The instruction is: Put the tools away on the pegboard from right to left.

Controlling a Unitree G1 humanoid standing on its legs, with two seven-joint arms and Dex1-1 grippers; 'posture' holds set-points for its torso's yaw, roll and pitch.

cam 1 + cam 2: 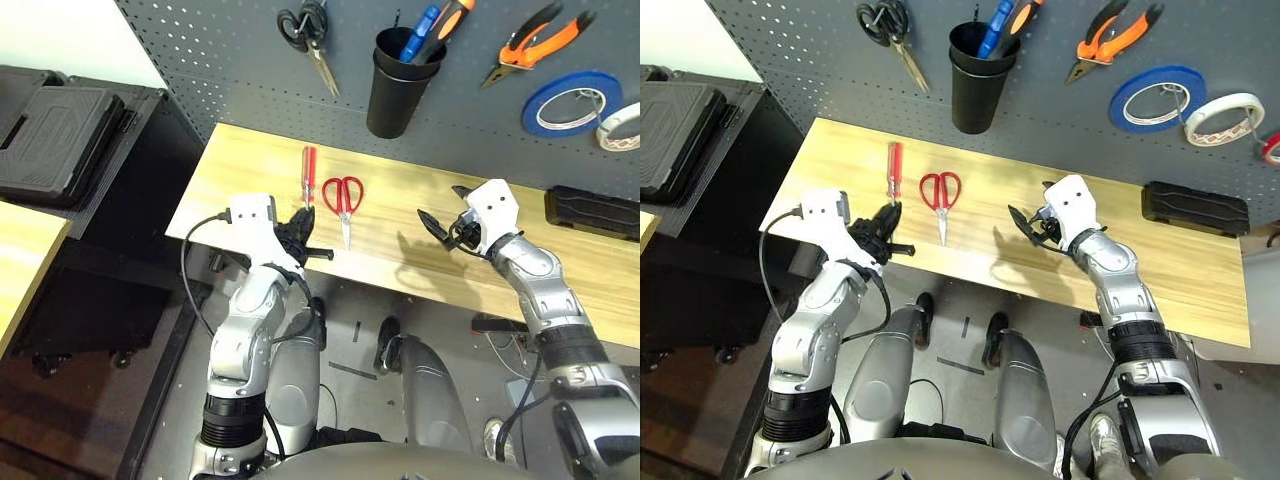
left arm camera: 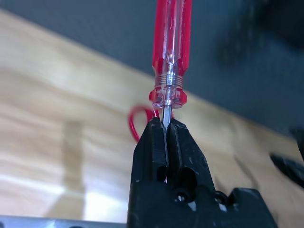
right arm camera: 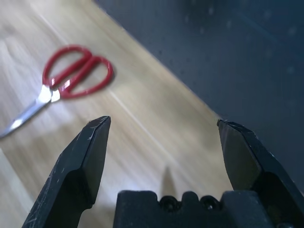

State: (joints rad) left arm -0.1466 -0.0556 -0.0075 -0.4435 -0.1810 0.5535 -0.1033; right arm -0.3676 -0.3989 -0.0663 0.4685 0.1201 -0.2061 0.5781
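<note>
Left gripper (image 2: 166, 122) grips the screwdriver (image 2: 170, 71) by its shaft near the table's (image 1: 230, 150) back left corner, right gripper (image 1: 447, 210) open; a slim, smooth shaft could twist or slip if bumped against the cup (image 1: 390, 105)

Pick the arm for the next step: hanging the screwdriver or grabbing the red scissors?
Left, I'd say, for the screwdriver: the left gripper already grips its shaft. The open right gripper looks better kept for the scissors.
</note>
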